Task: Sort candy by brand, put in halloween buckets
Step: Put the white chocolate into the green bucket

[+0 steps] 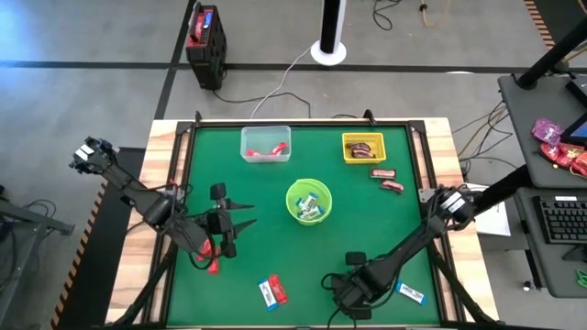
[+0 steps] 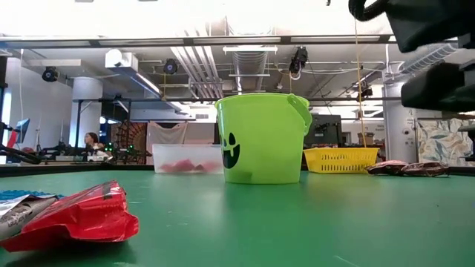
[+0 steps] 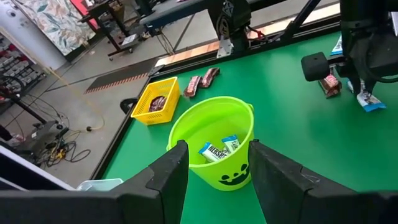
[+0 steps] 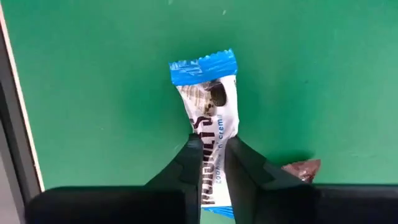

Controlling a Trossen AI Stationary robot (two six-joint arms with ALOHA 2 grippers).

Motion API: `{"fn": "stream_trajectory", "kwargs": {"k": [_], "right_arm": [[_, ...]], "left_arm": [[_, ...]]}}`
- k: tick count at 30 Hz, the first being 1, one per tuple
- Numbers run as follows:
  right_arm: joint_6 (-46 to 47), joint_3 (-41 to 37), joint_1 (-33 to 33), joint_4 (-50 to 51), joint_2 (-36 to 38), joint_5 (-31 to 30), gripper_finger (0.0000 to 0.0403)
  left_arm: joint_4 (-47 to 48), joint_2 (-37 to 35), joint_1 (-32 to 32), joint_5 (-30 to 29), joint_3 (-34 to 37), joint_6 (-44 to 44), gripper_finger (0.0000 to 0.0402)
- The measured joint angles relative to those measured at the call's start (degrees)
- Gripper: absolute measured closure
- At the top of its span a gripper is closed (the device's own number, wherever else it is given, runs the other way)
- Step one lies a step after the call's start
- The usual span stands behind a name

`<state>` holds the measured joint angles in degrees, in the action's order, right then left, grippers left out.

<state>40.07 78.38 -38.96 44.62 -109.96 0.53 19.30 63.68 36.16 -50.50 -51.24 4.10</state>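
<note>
My right gripper (image 1: 341, 288) (image 4: 211, 146) is near the table's front edge, shut on a blue-and-white bar (image 4: 208, 99). A dark brown bar (image 4: 302, 168) lies just beside it. My left gripper (image 1: 243, 216) (image 3: 214, 168) is open and empty above the table, left of the lime-green bowl (image 1: 308, 201), which holds blue-and-white bars (image 3: 219, 149). The clear box (image 1: 266, 143) holds red bars. The yellow basket (image 1: 363, 147) holds brown bars. Loose on the table are two brown bars (image 1: 388, 180), two red bars (image 1: 213, 266), a red and a blue-and-white bar (image 1: 271, 291), and another blue-and-white bar (image 1: 412, 293). My right gripper pinches the blue-and-white bar between its two fingers (image 4: 186, 155) on its two long edges, about mid-length (image 4: 210, 140). The fingers come from above and lie across the bar. Its blue crimped end (image 4: 202, 68) sticks out past the fingertips. Whether it is clear of the table I cannot tell.
The table has a raised rim (image 1: 303, 123) around the green mat. Open mat lies between the bowl and the front edge. Behind the table stand a black-and-red case (image 1: 204, 41) and cables. A desk with a keyboard (image 1: 559, 220) is at the right.
</note>
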Motion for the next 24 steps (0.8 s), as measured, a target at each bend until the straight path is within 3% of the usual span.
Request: {"fn": "stream_trajectory", "kwargs": {"k": [6,13,18,24], "right_arm": [[-0.54,-0.01,1.52,0.01,3.26,-3.50,0.0396],[-2.81,-0.01,3.10,-0.11,4.24,-10.34,0.0398],[-6.78,-0.01,4.75,-0.88,6.38,-15.57,0.0397],[-16.31,0.01,9.47,-4.65,13.89,-24.37,0.0395]], "left_arm": [[-0.03,0.00,0.00,0.00,0.00,0.00,0.0251],[-0.01,0.00,0.00,0.00,0.02,0.29,0.0251],[-0.01,0.00,0.00,0.00,0.02,0.91,0.0251],[-0.70,-0.02,0.00,0.00,0.04,1.09,0.0251]]}}
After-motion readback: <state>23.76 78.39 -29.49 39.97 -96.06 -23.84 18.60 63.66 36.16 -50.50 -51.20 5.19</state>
